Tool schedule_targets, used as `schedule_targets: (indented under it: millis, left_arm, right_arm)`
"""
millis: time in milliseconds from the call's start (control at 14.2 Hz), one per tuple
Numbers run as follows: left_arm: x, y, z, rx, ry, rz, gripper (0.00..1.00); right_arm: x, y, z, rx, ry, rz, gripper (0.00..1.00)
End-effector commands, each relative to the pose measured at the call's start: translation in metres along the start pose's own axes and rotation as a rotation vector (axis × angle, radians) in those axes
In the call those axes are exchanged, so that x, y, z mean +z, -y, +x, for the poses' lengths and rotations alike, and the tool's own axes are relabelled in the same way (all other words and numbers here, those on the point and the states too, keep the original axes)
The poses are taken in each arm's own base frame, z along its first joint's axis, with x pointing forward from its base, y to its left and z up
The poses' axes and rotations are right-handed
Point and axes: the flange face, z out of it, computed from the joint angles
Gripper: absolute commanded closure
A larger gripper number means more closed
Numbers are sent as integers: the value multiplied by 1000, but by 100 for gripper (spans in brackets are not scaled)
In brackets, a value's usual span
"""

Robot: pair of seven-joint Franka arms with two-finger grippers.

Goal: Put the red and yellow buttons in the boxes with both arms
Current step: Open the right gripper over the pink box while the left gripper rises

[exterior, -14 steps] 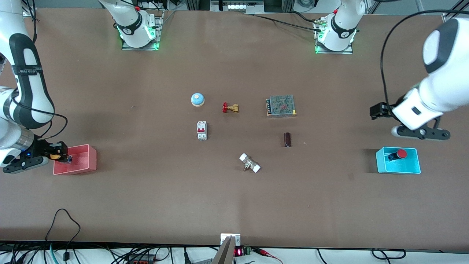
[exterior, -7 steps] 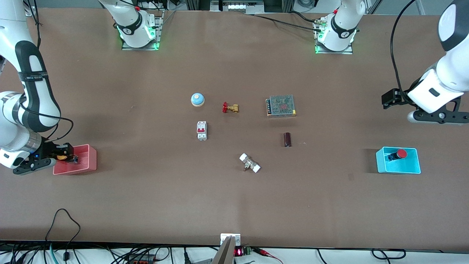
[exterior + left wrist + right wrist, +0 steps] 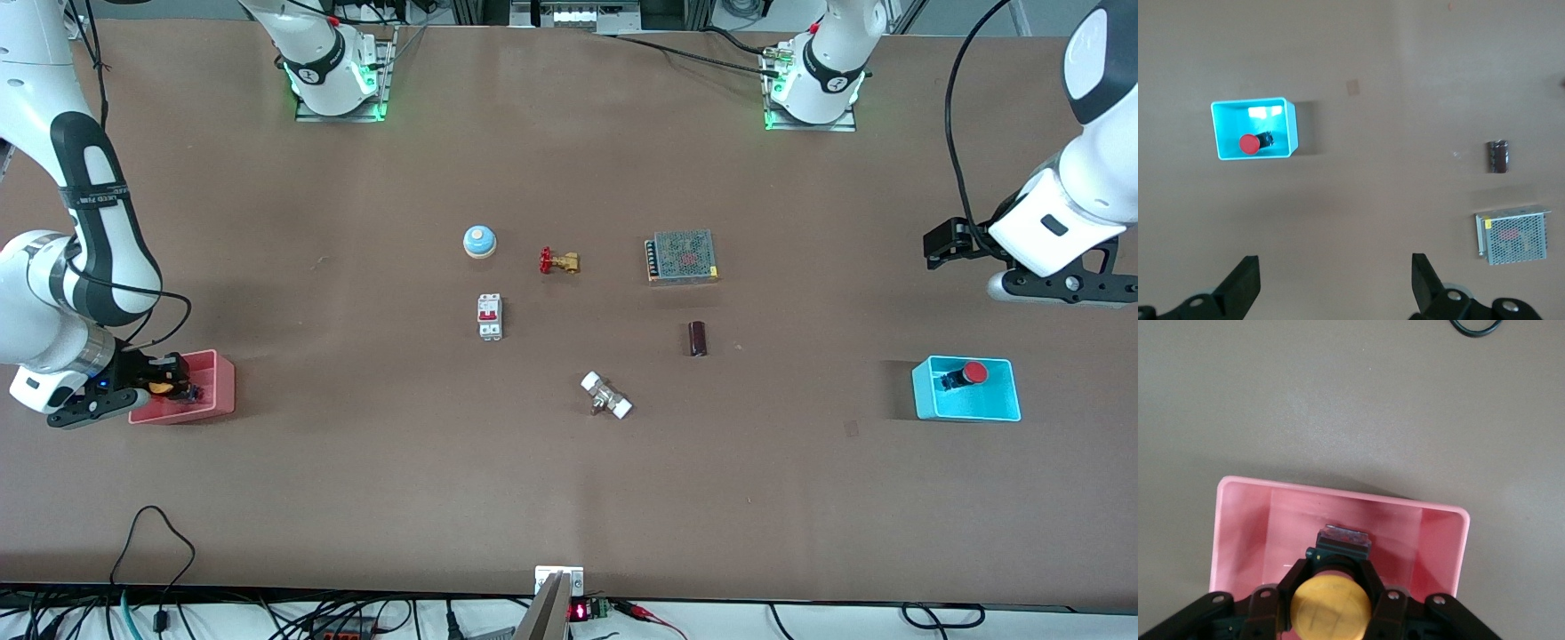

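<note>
Right gripper (image 3: 175,380) shifted over pink box (image 3: 213,391), fingers clamping yellow button (image 3: 1331,608), left gripper (image 3: 1335,288) fingers apart

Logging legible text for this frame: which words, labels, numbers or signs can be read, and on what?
Nothing reads with certainty.
Black band on the right arm: white lettering, too blurred.
Display by the table edge nearest the camera: red digits, too small.
Circuit breaker, power supply: markings too small.
Yellow button, held by the right tool over the pink box: no text.
Left tool, open above the table: no text.
</note>
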Motion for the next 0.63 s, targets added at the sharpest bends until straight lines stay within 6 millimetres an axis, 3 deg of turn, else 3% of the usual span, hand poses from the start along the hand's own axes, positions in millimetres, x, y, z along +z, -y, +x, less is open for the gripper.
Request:
schedule_targets:
  millis: [0,564]
  left_arm:
    - [-4,20,-41,-51,-54,-63,0]
    - [-11,18,-34,-22,-75,-64,0]
  right_arm:
    - [0,-1,6,-5,-13,1,64]
    - [9,4,8,-11,-16,0,53]
